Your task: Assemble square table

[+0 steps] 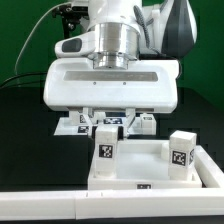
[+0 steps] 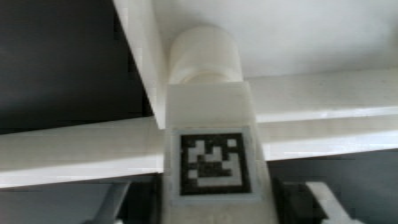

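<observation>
The square table's white slab (image 1: 205, 172) lies rim-up on the black table. Two white tagged legs stand on it. One leg (image 1: 105, 148) is at the corner on the exterior view's left, directly under my gripper (image 1: 106, 128). The other leg (image 1: 181, 150) is at the corner on the right, standing free. In the wrist view the held leg (image 2: 210, 140) runs upright between my fingers (image 2: 327, 203), its tag facing the camera and its rounded end against the slab (image 2: 71, 150). My gripper (image 2: 228, 206) is shut on this leg near its upper end.
A long white bar (image 1: 60, 205) lies across the front edge. Behind the slab, partly hidden by the gripper body, are more white tagged pieces (image 1: 72, 126) (image 1: 146, 124). Cables hang at the back on the exterior view's left (image 1: 35, 50).
</observation>
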